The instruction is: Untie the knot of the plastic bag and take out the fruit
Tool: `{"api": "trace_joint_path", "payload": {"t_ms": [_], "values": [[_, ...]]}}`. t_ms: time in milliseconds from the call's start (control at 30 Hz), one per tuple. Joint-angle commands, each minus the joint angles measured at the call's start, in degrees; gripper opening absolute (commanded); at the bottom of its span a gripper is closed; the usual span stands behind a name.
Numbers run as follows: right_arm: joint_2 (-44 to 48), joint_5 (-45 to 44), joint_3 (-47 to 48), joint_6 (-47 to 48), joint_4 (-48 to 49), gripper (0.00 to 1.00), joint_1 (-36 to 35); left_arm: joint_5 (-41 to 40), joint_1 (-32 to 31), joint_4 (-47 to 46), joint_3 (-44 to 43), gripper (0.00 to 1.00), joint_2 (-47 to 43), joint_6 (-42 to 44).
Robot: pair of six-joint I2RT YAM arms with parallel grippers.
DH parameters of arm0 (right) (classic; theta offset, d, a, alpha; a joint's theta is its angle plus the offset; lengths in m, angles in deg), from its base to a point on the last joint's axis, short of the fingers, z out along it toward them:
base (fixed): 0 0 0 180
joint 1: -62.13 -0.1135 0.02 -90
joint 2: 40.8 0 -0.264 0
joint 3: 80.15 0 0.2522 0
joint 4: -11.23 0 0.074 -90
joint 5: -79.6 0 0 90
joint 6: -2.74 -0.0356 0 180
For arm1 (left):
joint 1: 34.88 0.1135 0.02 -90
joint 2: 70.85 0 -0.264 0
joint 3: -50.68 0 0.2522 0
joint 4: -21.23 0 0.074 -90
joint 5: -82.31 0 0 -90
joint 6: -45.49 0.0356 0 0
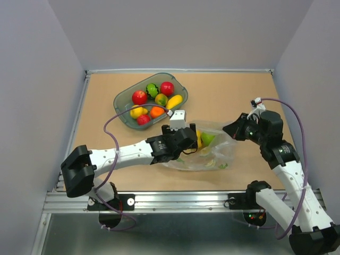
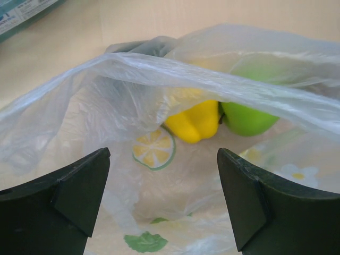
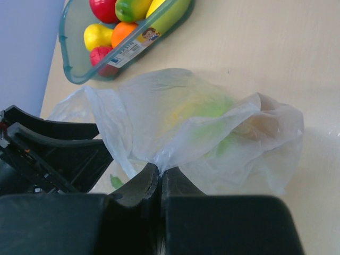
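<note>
Two tools are set at the thin clear crinkly plastic bag (image 1: 212, 156), 5 o'clock of the grey-green tray (image 1: 118, 102): right tool (image 3: 160, 172) pinched on its 3 o'clock edge, left tool (image 2: 163, 196) spread wide at the mouth. Extraction is judged current; the yellow toy pepper (image 2: 194, 123) is to be grasped.

The plastic bag (image 2: 133, 85) is thin, clear, crinkled film, faintly glossy, with printed marks. Inside it, the yellow pepper (image 2: 194, 125) and green apple (image 2: 247, 119) look like smooth, softly shiny plastic. Under it, the table (image 1: 228, 95) is matt tan board. Beyond it, the tray (image 1: 121, 101) is translucent grey-green plastic.
</note>
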Motion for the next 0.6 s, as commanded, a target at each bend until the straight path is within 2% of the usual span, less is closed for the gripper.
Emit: {"api": "trace_joint_path", "payload": {"t_ms": [0, 367, 567], "values": [[1.6, 1.1, 0.2, -3.1, -4.1, 0.01, 0.1, -1.7, -2.3, -4.3, 0.3, 0.93, -1.4, -3.1], [3.6, -3.5, 2.5, -5.5, -10.6, 0.01, 0.1, -5.2, -5.1, -3.3, -2.9, 0.91, 4.8, -9.8], [3.3, -1.9, 1.7, -5.4, -12.2, 0.01, 0.1, -8.8, -4.4, -5.0, -4.4, 0.92, 9.6, -11.9]]}}
